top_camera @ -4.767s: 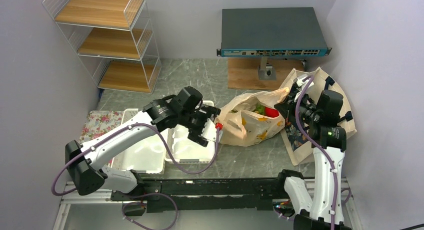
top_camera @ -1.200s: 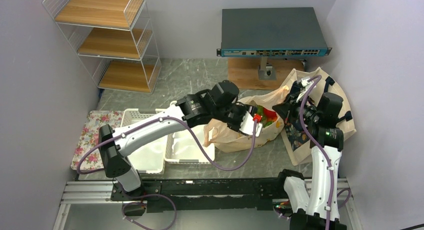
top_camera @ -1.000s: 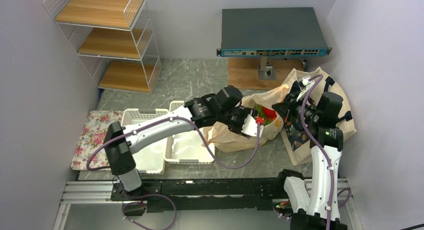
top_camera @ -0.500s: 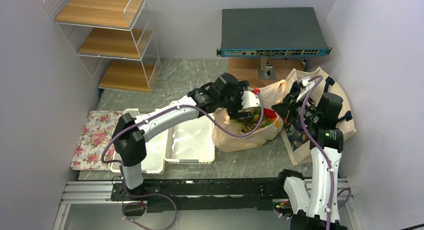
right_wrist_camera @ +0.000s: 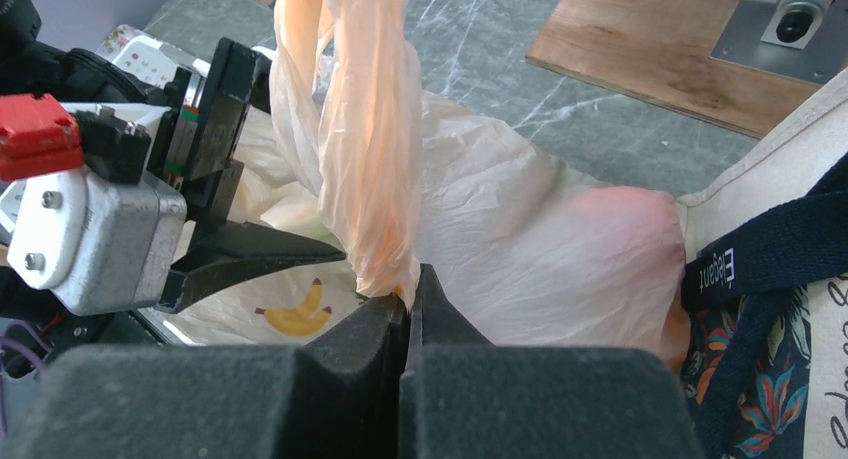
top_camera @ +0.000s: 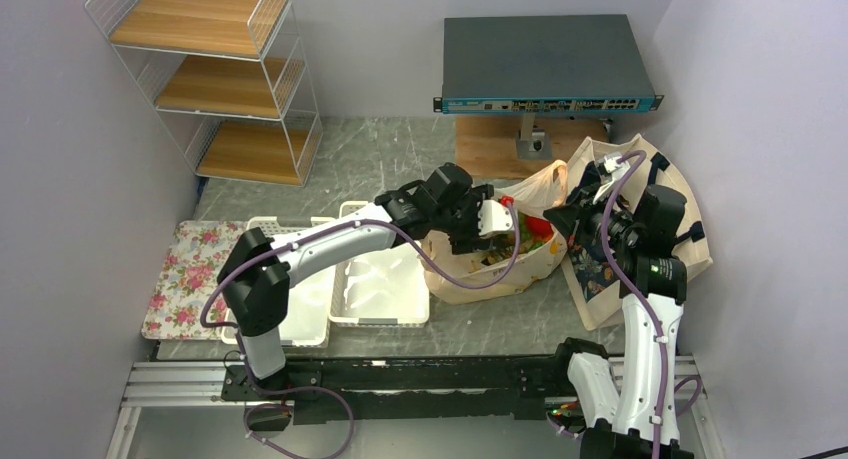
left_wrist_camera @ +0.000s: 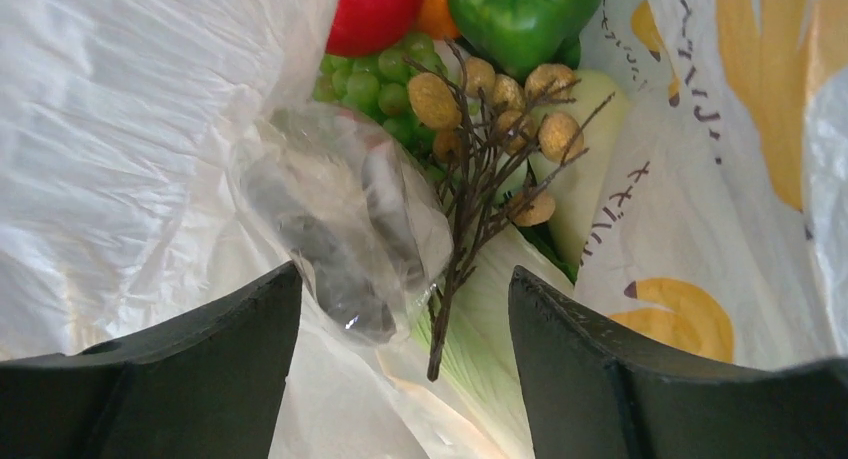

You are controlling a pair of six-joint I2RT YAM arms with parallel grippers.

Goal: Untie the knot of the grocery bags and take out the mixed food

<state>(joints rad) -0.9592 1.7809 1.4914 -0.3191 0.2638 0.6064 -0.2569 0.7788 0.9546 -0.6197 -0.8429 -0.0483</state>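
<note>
The peach-beige plastic bag stands with its mouth open. My right gripper is shut on the bag's twisted top strip and holds it up; it also shows in the top view. My left gripper is open and empty, reaching down into the bag mouth. Below it lie a red apple, an orange, a green pepper, green grapes, brown nuts on a twig, a pale cabbage leaf and a clear-wrapped packet. The cream tote lies behind my right arm.
Two white trays and a floral tray sit left of the bag. A wire shelf stands at the back left. A network switch on a stand over a wooden board is at the back.
My left arm has swung from over the white trays to the bag and lowered its open gripper into the mouth. The right gripper has stayed shut on the strip.
</note>
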